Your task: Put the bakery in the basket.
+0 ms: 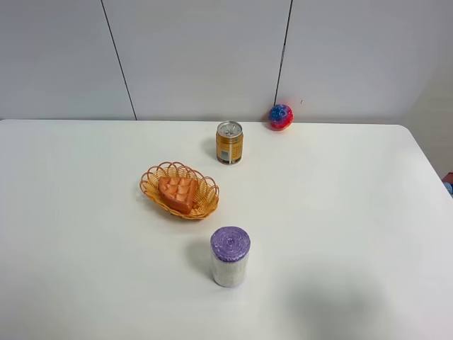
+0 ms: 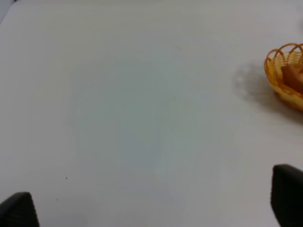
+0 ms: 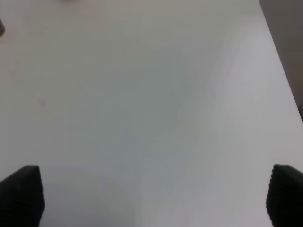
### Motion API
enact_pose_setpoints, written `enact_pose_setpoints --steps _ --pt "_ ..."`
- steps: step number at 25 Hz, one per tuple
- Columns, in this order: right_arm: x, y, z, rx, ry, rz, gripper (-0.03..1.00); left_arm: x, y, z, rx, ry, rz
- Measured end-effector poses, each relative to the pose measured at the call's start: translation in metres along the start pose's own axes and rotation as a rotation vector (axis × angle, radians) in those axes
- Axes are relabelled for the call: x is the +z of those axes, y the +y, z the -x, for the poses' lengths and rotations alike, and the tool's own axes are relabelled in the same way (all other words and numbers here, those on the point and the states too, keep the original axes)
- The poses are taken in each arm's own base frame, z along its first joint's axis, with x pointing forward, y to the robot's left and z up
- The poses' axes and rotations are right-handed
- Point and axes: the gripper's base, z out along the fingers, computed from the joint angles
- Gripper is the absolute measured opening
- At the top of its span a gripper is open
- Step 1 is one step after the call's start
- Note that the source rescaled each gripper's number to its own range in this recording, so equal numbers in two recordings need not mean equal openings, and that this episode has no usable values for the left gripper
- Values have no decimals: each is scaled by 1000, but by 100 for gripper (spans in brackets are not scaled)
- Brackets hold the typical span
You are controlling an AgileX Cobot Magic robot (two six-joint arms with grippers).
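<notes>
Left gripper (image 2: 151, 203): jaws spread wide, nothing between them, just bare table (image 2: 123, 118) below. Only the two dark fingertips (image 2: 19, 210) show at the frame edges. Right gripper (image 3: 151, 196): same story, jaws wide apart and empty, hanging over plain table surface. Neither arm appears in the high view.

Landmark = basket (image 1: 204, 206), sitting roughly mid-table, left of centre.
- Bakery (image 1: 178, 193): inside the basket, lying flat on its floor, waffle grid facing up, pointed end toward the near side. Fully within the looped rim, not hanging over.
- Can (image 1: 229, 143): beyond the basket, slightly to its right, upright, silver top with pull tab visible. Near but clear of the rim.
- Purple-topped cylinder (image 1: 230, 256): in front of the basket, slightly right, upright, close to the rim but not touching.
- Red-and-blue ball (image 1: 280, 117): well beyond the basket and right of the can, at the table's far edge against the wall.

Left wrist view catches one end of the basket at the frame edge, with a bit of the bakery (image 2: 294, 75) showing inside. Gripper is well apart from it. Right wrist view shows just the table and its edge, besides slivers of objects at the top and upper left of the frame.
</notes>
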Motion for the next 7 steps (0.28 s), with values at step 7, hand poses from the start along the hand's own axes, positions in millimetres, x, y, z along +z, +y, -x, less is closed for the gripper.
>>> enact_pose_setpoints --steps 7 --pt "0 0 0 1 -3 0 90 0 0 0 -1 0 0"
